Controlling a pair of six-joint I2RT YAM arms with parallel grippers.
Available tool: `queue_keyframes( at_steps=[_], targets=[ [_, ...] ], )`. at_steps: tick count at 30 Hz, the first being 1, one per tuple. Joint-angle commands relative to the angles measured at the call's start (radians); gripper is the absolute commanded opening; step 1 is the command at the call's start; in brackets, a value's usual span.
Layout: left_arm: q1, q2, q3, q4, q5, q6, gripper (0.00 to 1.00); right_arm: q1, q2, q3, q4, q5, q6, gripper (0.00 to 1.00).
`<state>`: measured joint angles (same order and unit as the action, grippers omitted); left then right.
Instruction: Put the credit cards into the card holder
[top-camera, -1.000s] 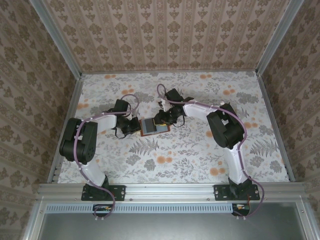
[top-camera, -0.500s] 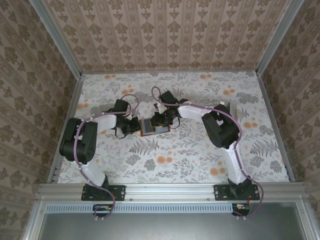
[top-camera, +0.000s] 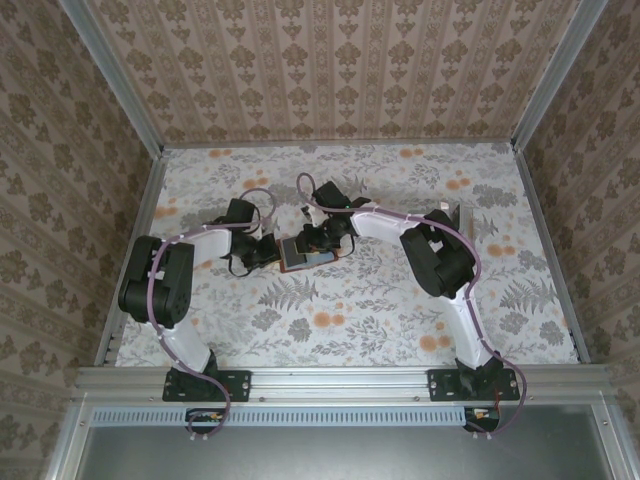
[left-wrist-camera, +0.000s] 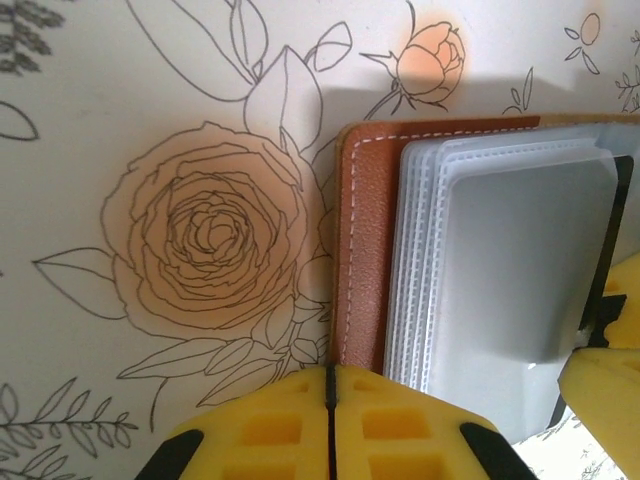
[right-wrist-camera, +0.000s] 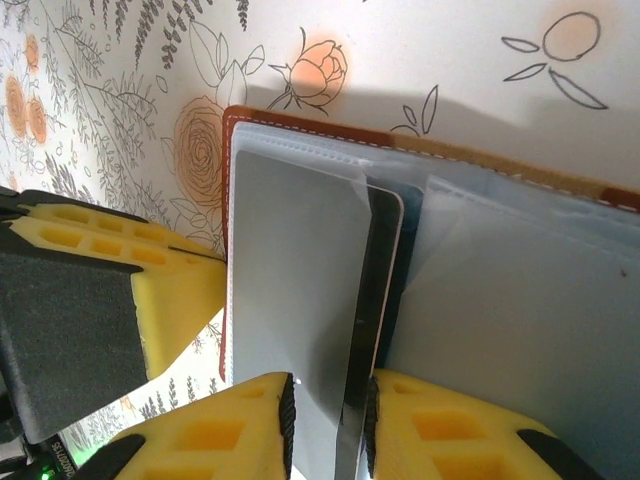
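Card holder (left-wrist-camera: 360, 250) open, left gripper (left-wrist-camera: 328, 388) clamping its edge, right gripper (right-wrist-camera: 330, 400) part open around a credit card (right-wrist-camera: 378, 270) partly inside.

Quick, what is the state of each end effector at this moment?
Left end effector: closed on the edge of the card holder.
Right end effector: part open, around a credit card.

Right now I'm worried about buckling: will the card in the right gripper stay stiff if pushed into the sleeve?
Probably stiff: the credit card runs straight, with no visible bow, from the pads of the right gripper to the card holder. Likely slippery, as its face looks smooth. The clear sleeves look soft and creased, so they may give first.
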<state>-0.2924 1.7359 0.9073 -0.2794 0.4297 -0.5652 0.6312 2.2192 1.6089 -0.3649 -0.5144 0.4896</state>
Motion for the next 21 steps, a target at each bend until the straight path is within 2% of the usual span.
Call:
queue_keyframes(
  at_steps=[1, 9, 14, 17, 21],
  targets=[
    [0.013, -0.043, -0.034, -0.020, 0.000, 0.002, 0.10, 0.029, -0.041, 0.016, -0.067, 0.052, -0.057, 0.30],
    [0.021, -0.122, -0.056, -0.052, 0.003, 0.004, 0.15, 0.014, -0.186, -0.054, -0.131, 0.270, -0.141, 0.36],
    [0.023, -0.118, -0.061, -0.048, -0.004, 0.013, 0.22, 0.018, -0.214, -0.056, -0.204, 0.476, -0.166, 0.39],
    [0.022, -0.107, -0.080, -0.007, 0.003, -0.001, 0.26, 0.025, -0.200, -0.054, -0.221, 0.540, -0.182, 0.42],
    [0.021, -0.094, -0.078, -0.007, 0.007, -0.007, 0.34, 0.041, -0.164, -0.038, -0.235, 0.555, -0.193, 0.46]
  ],
)
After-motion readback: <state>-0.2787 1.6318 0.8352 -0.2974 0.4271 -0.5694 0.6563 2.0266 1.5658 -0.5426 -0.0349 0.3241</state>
